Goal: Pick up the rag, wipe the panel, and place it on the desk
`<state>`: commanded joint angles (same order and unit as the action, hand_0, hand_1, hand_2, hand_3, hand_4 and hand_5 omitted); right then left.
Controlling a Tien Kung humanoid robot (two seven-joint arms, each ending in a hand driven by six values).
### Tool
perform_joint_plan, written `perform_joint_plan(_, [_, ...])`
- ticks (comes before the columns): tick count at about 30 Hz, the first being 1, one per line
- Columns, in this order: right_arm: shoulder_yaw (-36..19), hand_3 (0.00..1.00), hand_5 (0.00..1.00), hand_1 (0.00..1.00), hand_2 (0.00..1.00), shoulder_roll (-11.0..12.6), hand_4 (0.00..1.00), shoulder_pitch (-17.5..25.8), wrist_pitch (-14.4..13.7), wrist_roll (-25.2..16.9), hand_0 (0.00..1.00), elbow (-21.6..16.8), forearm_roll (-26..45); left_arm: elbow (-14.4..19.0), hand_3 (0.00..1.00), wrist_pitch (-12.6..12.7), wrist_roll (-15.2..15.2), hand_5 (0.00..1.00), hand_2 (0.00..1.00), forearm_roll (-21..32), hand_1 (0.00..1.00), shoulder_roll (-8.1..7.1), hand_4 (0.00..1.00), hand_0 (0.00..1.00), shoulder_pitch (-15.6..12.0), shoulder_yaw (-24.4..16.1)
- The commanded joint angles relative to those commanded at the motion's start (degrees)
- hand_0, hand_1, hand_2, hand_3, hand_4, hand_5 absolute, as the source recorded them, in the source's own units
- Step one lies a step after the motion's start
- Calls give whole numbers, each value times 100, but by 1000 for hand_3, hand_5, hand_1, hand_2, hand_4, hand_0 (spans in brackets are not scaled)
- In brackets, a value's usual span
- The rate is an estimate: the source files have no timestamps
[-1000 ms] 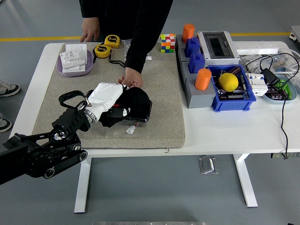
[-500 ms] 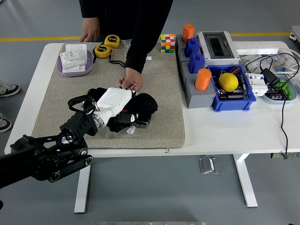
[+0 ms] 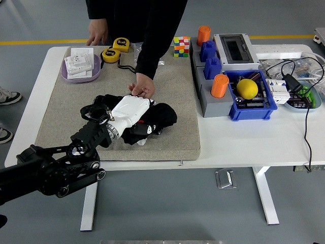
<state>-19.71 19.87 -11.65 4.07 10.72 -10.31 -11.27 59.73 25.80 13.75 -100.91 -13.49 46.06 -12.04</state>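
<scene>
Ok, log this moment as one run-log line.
phase: wiping | left hand: on black rag, pressing it over panel | person's hand: steadying far edge | right: out of view

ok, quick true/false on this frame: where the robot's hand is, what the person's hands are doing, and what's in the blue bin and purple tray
1. The robot's left hand lies on the black rag. True.
2. A person's hand touches the mat just beyond the rag. True.
3. The yellow ball sits in the purple tray. False: it is in the blue bin.
4. The Rubik's cube stands at the table's near edge. False: far edge.
5. The right hand is helping. False: not in view.
</scene>
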Motion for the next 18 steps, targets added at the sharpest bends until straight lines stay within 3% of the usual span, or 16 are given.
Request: perform_joint_plan(18, [-36, 663, 496, 698, 722, -49, 998, 16, -13, -1, 792, 0, 13, 20, 551, -41, 44, 136, 333, -57, 258, -111, 493, 316, -2, -36])
